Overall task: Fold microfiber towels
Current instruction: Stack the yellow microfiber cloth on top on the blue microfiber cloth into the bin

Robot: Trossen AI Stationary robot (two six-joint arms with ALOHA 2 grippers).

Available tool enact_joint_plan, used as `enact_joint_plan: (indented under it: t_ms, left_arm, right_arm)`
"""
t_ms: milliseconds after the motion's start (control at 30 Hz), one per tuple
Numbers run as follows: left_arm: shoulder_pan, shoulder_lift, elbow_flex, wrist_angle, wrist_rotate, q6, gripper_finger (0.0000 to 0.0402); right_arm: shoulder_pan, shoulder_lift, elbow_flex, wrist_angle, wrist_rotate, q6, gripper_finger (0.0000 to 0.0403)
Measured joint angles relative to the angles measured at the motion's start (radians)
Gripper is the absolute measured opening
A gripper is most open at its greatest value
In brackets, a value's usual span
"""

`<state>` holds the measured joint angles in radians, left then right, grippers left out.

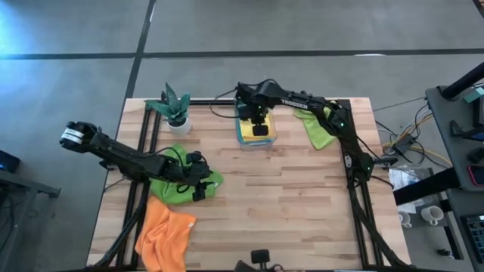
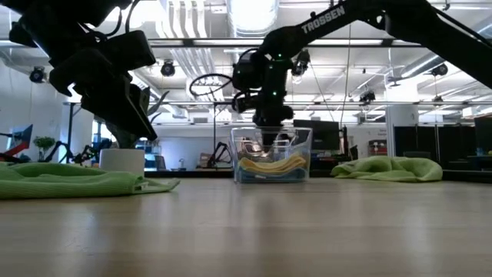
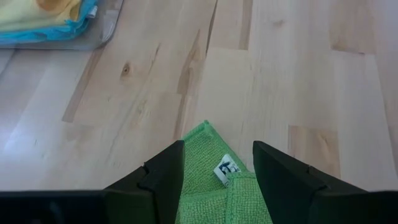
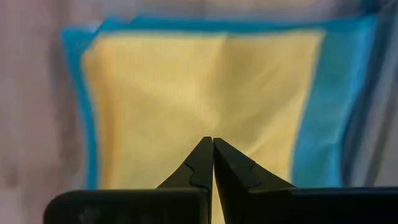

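A darker green towel (image 1: 175,187) lies bunched on the table at the left, and its corner with a white tag (image 3: 225,168) shows between my left gripper's open fingers. My left gripper (image 1: 200,186) (image 3: 217,177) hovers over that corner. An orange towel (image 1: 162,234) lies crumpled at the near left. A lime green towel (image 1: 318,127) lies at the far right. A yellow towel (image 4: 205,93) lies folded on a blue one (image 4: 339,93) inside the clear bin (image 1: 255,137). My right gripper (image 1: 259,127) (image 4: 212,142) is shut, pointing down into the bin over the yellow towel. My right gripper points down from above at the middle of the yellow towel (image 4: 214,127) with its fingers shut. I cannot tell whether the tips touch the cloth. My left gripper's fingers stand either side of the green towel's corner without a plain touch.
A small potted plant (image 1: 175,109) stands at the far left, near the bin. Bare wood lies across the table's middle and near right (image 1: 302,211). Black frame rails run along both side edges.
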<state>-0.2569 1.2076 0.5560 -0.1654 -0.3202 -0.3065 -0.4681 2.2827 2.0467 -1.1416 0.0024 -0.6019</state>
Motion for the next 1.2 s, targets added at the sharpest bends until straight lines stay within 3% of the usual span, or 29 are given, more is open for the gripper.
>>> enact_joint_plan:
  t_ms: [200, 500, 733, 967, 1200]
  left_arm:
    - [0.000, 0.000, 0.000, 0.000, 0.001, -0.001, 0.0175]
    - [0.000, 0.000, 0.000, 0.000, 0.001, -0.001, 0.0175]
    - [0.000, 0.000, 0.000, 0.000, 0.001, -0.001, 0.0175]
    - [0.000, 0.000, 0.000, 0.000, 0.001, -0.001, 0.0175]
    - [-0.001, 0.000, 0.000, -0.001, 0.002, -0.002, 0.0175]
  right_arm:
    - [-0.018, 0.022, -0.048, -0.073, 0.025, 0.044, 0.0008]
    - [-0.003, 0.037, -0.122, 0.102, 0.025, 0.026, 0.0008]
    - [-0.002, -0.009, -0.083, -0.012, 0.085, 0.040, 0.0008]
    - [0.021, -0.051, -0.074, 0.132, -0.092, 0.063, 0.0008]
    - [0.040, 0.038, -0.087, 0.196, -0.184, 0.202, 0.0008]
